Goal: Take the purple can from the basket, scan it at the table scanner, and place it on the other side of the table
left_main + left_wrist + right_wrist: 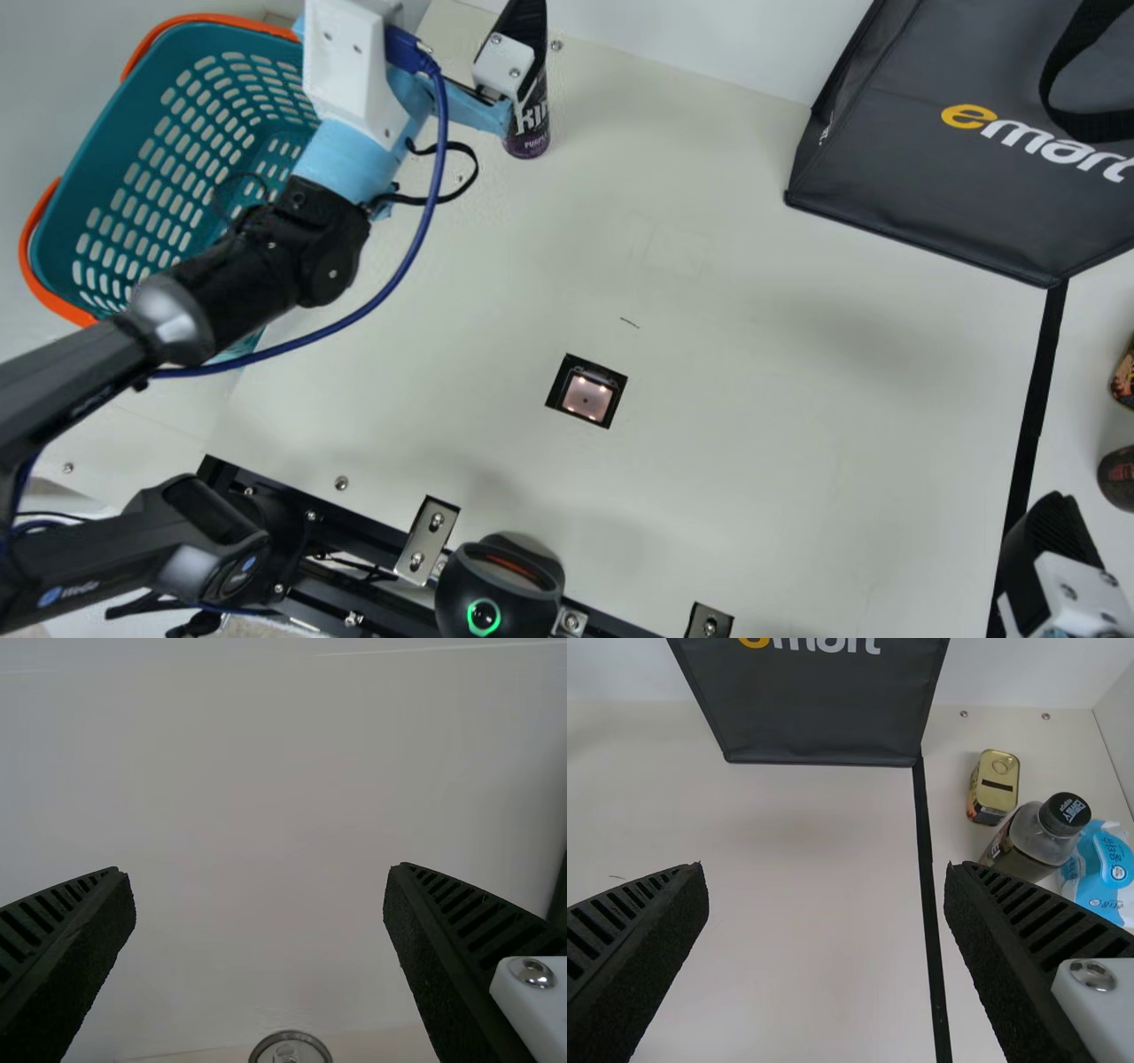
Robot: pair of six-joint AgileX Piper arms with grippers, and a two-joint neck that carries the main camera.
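Observation:
The purple can (529, 140) stands upright on the table near the back, right of the basket (89, 190). My left gripper (518, 53) is over it in the main view, hiding its upper part. In the left wrist view, the can's silver top (290, 1051) shows at the bottom edge between the wide-apart fingers of the left gripper (260, 877). They do not touch it. The table scanner window (586, 396) glows in the tabletop. My right gripper (1041, 540) is at the lower right; in the right wrist view this gripper (824, 873) stands open, holding nothing.
A dark bag (930, 177) stands at the back right. Beyond the black tape line (928, 895) are a small tin (994, 788), a dark-capped bottle (1036, 837) and a blue-white packet (1103, 870). A round black device (499, 589) sits at the front edge.

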